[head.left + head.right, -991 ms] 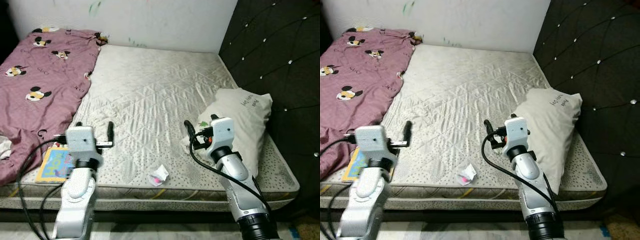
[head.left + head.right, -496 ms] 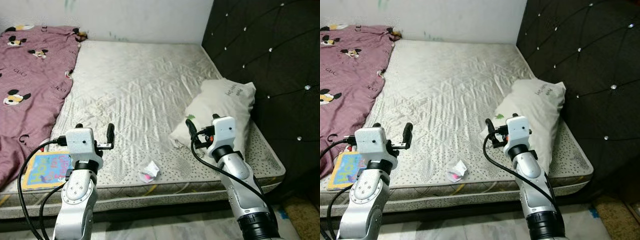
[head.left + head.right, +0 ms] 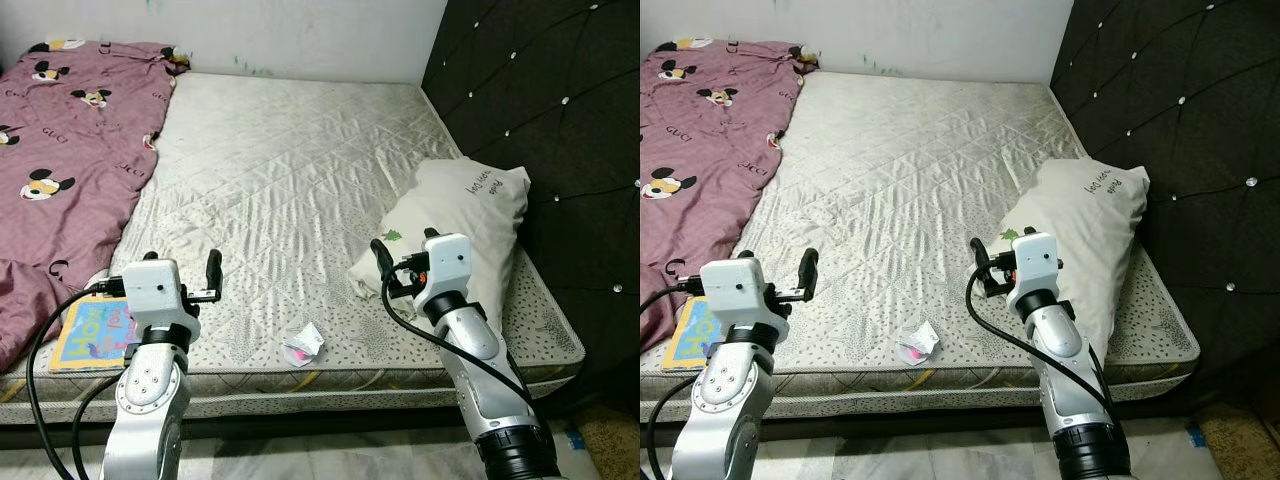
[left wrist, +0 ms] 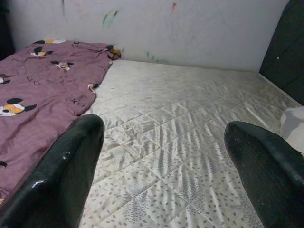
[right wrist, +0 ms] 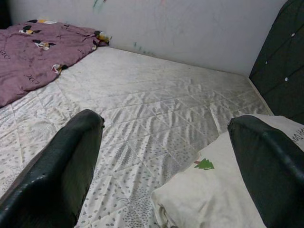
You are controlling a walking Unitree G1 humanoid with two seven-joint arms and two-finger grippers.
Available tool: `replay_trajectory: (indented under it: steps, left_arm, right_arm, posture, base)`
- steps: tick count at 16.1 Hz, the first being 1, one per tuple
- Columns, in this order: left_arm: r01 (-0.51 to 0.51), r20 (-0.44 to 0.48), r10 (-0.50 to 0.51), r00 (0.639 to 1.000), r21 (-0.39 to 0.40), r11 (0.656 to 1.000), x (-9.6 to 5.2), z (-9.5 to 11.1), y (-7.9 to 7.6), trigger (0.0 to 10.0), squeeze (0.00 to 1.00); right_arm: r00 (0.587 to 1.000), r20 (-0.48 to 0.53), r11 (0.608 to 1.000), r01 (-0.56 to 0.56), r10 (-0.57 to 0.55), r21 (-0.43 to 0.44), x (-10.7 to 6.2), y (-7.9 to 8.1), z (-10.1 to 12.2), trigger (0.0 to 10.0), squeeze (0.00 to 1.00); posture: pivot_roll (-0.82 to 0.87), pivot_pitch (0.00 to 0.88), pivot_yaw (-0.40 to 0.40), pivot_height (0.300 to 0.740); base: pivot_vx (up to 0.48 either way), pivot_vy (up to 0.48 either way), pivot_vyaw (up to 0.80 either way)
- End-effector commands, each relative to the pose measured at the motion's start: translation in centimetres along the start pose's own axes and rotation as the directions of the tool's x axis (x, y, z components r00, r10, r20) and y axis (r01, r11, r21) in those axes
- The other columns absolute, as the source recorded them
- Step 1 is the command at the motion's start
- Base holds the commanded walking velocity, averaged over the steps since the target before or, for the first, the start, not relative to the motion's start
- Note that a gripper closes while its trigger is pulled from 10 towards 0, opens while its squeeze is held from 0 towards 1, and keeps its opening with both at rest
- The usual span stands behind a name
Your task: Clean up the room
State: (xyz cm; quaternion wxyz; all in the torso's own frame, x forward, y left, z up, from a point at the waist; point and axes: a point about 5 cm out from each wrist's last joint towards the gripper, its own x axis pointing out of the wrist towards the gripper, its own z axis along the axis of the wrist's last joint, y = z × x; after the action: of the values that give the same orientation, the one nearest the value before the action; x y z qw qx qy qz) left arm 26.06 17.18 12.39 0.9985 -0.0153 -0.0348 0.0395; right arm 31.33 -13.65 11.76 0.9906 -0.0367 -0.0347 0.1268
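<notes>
Both my grippers, left (image 3: 190, 280) and right (image 3: 400, 270), hung spread wide and empty over the mattress (image 3: 290, 170) edge. Between them, slightly nearer, lay the crumpled wrapper (image 3: 303, 344); the pillow (image 3: 460, 225) sat just beyond my right fingers. Reaching carelessly, I risked snagging pillow fabric or nudging the wrapper off.

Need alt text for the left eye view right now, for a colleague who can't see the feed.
A bare quilted mattress with both grippers open above its near edge, left gripper and right gripper empty. A crumpled wrapper lies between them, a pillow right, a purple blanket and colourful book left.
</notes>
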Motion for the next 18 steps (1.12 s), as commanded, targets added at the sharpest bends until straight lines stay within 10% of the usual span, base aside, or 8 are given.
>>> replay_trajectory:
  steps: [1,8,18]
  left_arm:
    - [0.018,0.004,-0.018,1.000,0.001,1.000,-0.15,0.24,-0.16,10.0,0.00]
    - [0.056,0.008,-0.056,0.998,-0.029,0.998,-0.29,0.39,-0.42,10.0,0.00]
    - [0.037,-0.001,-0.037,0.999,-0.055,0.998,-0.30,0.34,-0.49,10.0,0.00]
  right_arm:
    - [1.000,-0.003,1.000,-0.007,0.007,-0.002,-0.22,-0.03,0.00,10.0,0.00]
    - [1.000,-0.018,1.000,-0.024,0.024,-0.013,-0.33,0.04,-0.19,10.0,0.00]
    - [1.000,-0.025,1.000,-0.013,0.013,-0.010,-0.30,-0.26,-0.19,10.0,0.00]
  posture:
    - [-0.02,0.065,-0.080,0.740]
    - [-0.02,0.070,-0.084,0.740]
    - [-0.03,0.089,-0.091,0.740]
  base:
    - [0.000,0.000,0.00]
    - [0.000,0.000,0.00]
    - [0.000,0.472,0.00]
